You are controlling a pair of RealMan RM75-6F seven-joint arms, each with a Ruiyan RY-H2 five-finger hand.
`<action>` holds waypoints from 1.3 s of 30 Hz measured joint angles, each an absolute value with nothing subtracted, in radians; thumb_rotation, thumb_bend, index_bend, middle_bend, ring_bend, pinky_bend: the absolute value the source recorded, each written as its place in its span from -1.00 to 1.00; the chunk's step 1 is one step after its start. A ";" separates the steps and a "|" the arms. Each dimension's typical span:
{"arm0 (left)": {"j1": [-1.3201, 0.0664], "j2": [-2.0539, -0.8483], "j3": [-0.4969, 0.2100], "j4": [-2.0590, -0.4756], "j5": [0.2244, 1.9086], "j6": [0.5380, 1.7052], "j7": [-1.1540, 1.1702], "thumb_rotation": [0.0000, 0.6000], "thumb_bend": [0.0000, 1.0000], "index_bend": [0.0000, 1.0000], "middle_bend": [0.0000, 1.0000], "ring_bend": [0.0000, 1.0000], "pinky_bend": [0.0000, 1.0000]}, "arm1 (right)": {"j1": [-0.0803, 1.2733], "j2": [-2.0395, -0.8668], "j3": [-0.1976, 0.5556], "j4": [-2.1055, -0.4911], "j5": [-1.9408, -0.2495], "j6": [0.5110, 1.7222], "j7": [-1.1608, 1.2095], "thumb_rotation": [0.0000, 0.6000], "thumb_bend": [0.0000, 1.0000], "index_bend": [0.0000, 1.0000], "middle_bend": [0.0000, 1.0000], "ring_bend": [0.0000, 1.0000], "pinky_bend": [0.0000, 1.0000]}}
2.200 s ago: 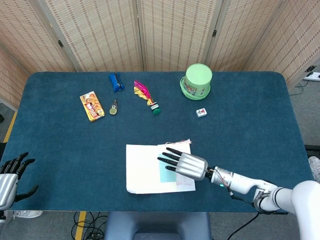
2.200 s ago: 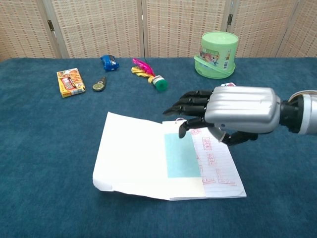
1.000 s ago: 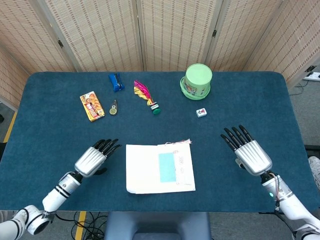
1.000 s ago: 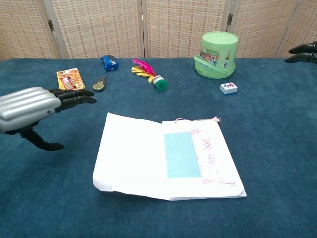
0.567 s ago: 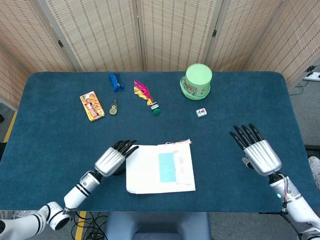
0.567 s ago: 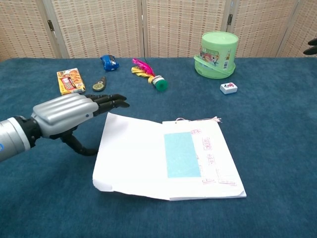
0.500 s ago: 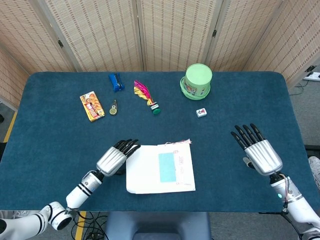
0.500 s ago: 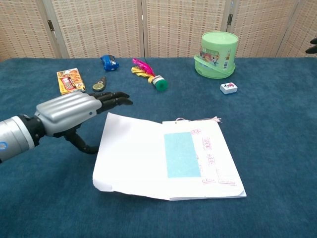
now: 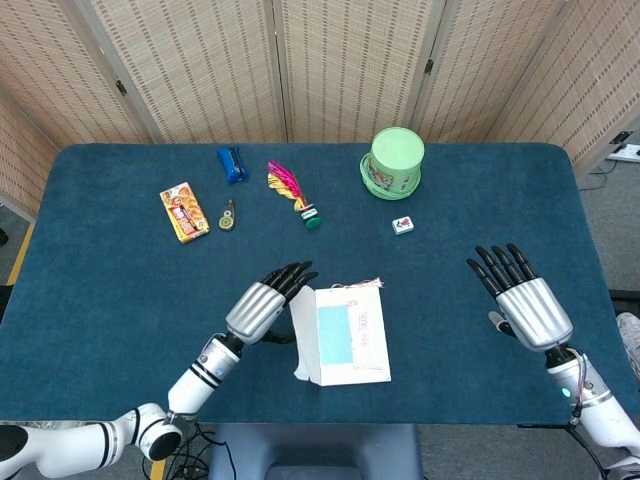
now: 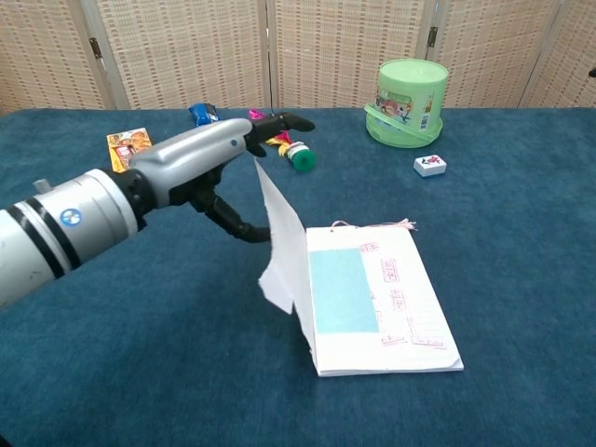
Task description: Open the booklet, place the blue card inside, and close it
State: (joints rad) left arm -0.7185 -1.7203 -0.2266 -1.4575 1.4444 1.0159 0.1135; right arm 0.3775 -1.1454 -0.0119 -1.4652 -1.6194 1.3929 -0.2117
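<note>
Far left on the bench [image 9: 110, 300]: an orange snack packet [image 9: 184, 211], a small green-and-black tool [image 9: 228, 215], a blue packet [image 9: 232, 163]. Next, a pink feathered shuttlecock [image 9: 293, 194] with a green base.

Toward the near edge, the left hand [image 9: 263, 305], reaching in from the lower left, fingers stretched out above the top corner of the white cover [image 10: 282, 250] of the booklet [image 9: 345, 335], thumb against its outer face. Cover lifted to roughly upright, not gripped, only propped against the thumb. From the head view a broad white strip of that cover; from the chest view its full raised sheet, slightly curled at the lower corner.

Just right of the cover, the blue card [image 9: 333, 334] lying flat on the open page, beside red printed marks and a bit of pink string at the top edge.

Further right and back, a green lidded tub [image 9: 395, 160] and a small white tile [image 9: 402, 225].

Far right, the right hand [image 9: 524, 298], released, fingers spread, holding nothing, well apart from the booklet; nearly out of frame in the chest view.
</note>
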 measured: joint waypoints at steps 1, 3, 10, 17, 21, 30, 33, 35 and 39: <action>-0.728 -1.732 -0.233 -1.464 1.428 1.005 0.124 1.00 -0.56 -1.00 -1.00 -1.00 -0.62 | 0.377 -1.145 -0.009 -1.465 -1.622 1.396 -0.209 1.00 -0.71 -1.00 -1.00 -1.00 -1.00; -0.749 -1.762 -0.243 -1.473 1.392 0.981 0.151 1.00 -0.57 -1.00 -1.00 -1.00 -0.62 | 0.375 -1.146 -0.004 -1.466 -1.627 1.399 -0.202 1.00 -0.71 -1.00 -1.00 -1.00 -1.00; -0.795 -1.867 -0.265 -1.473 1.316 0.967 0.227 1.00 -0.59 -1.00 -1.00 -1.00 -0.64 | 0.370 -1.149 0.005 -1.464 -1.638 1.401 -0.185 1.00 -0.71 -1.00 -1.00 -1.00 -1.00; -0.855 -1.935 -0.310 -1.484 1.236 0.967 0.352 1.00 -0.59 -1.00 -1.00 -1.00 -0.66 | 0.358 -1.144 0.012 -1.465 -1.645 1.410 -0.176 1.00 -0.71 -1.00 -1.00 -1.00 -1.00; -0.888 -1.941 -0.338 -1.498 1.207 0.966 0.404 1.00 -0.59 -1.00 -1.00 -1.00 -0.66 | 0.352 -1.140 0.016 -1.462 -1.643 1.410 -0.168 1.00 -0.71 -1.00 -1.00 -1.00 -1.00; -0.930 -1.934 -0.361 -1.545 1.129 0.953 0.448 1.00 -0.59 -1.00 -1.00 -1.00 -0.66 | 0.342 -1.134 0.022 -1.464 -1.649 1.416 -0.163 1.00 -0.71 -1.00 -1.00 -1.00 -1.00; -0.927 -1.911 -0.341 -1.560 1.124 0.954 0.453 1.00 -0.59 -1.00 -1.00 -1.00 -0.66 | 0.341 -1.126 0.018 -1.469 -1.647 1.401 -0.164 1.00 -0.71 -1.00 -1.00 -1.00 -1.00; -0.917 -1.884 -0.331 -1.572 1.122 0.957 0.450 1.00 -0.59 -1.00 -1.00 -1.00 -0.66 | 0.342 -1.112 0.012 -1.479 -1.643 1.378 -0.166 1.00 -0.70 -1.00 -1.00 -1.00 -1.00; -0.887 -1.813 -0.314 -1.608 1.098 0.969 0.452 1.00 -0.59 -1.00 -1.00 -1.00 -0.66 | 0.340 -1.088 0.003 -1.501 -1.626 1.342 -0.189 1.00 -0.57 -1.00 -1.00 -1.00 -1.00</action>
